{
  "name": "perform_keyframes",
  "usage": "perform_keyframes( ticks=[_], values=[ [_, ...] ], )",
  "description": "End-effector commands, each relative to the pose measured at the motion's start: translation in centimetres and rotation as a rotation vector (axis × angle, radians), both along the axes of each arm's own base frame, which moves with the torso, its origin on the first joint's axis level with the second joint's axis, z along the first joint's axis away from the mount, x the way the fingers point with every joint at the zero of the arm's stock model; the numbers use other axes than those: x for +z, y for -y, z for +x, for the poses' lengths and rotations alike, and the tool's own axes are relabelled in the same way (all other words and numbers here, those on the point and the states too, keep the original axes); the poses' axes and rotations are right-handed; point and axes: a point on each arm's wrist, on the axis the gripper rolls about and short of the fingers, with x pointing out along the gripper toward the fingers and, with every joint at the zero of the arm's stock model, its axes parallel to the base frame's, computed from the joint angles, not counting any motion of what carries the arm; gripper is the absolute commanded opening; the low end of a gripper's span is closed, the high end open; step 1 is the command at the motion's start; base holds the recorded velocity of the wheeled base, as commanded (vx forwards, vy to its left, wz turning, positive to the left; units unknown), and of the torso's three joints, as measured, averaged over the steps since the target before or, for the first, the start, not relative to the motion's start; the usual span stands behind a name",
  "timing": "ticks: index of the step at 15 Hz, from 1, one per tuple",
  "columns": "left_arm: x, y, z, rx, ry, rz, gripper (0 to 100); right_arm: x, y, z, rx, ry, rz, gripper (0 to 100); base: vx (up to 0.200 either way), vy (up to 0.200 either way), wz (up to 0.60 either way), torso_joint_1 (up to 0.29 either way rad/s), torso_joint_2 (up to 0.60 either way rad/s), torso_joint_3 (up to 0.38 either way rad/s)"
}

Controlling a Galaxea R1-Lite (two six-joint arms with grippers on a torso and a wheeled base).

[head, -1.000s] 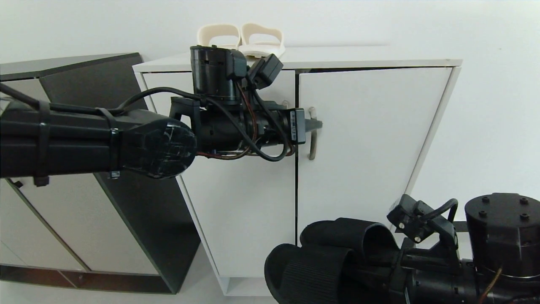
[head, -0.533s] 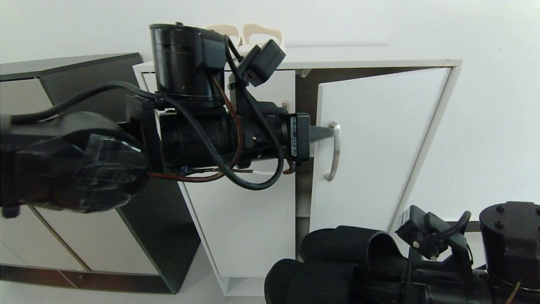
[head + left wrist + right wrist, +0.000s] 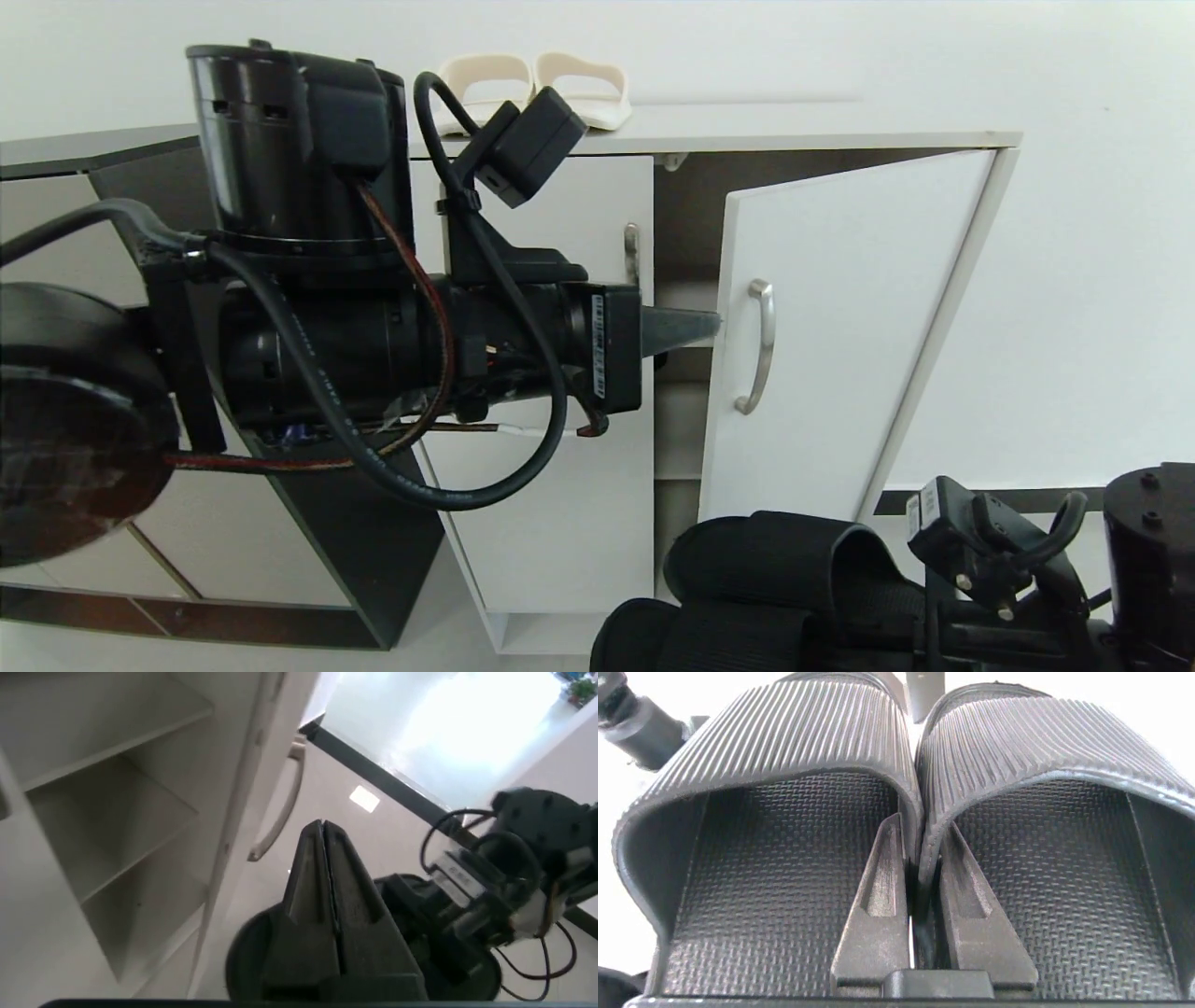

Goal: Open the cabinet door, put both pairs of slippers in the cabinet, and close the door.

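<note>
Our left gripper (image 3: pixel 698 326) has its fingers pressed flat together with nothing between them. Its tip sits at the free edge of the cabinet door (image 3: pixel 840 317), just beside the door handle (image 3: pixel 761 345), and we cannot tell whether it touches the edge. That right-hand door stands partly open, and in the left wrist view we see bare shelves (image 3: pixel 112 812) inside the white cabinet (image 3: pixel 822 140). Low and in front of the cabinet, our right gripper (image 3: pixel 920 831) is clamped on the black slippers (image 3: pixel 775 579), pinching their two adjoining inner straps together. A cream pair of slippers (image 3: pixel 537 82) lies side by side on the cabinet top, near its left end.
</note>
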Motion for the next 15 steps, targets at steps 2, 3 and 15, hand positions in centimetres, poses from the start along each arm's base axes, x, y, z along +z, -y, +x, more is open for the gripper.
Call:
perform_keyframes(
  ticks=[2, 3, 15],
  values=[
    [0.0, -0.9, 1.1, 0.045, -0.006, -0.003, 0, 0.3, 0.2, -0.8, 0.023, 0.012, 0.013, 0, 0.000, 0.000, 0.00, 0.000, 0.00, 0.000],
    [-0.3, -0.5, 1.9, 0.058, -0.016, 0.004, 0, 0.3, 0.4, -1.2, 0.030, 0.009, 0.009, 0, 0.000, 0.000, 0.00, 0.000, 0.00, 0.000],
    [0.0, 2.4, 7.2, 0.180, -0.045, -0.069, 0, -0.7, 0.9, -2.5, 0.086, -0.032, -0.092, 0, -0.033, 0.000, 0.00, 0.000, 0.00, 0.001]
  ],
)
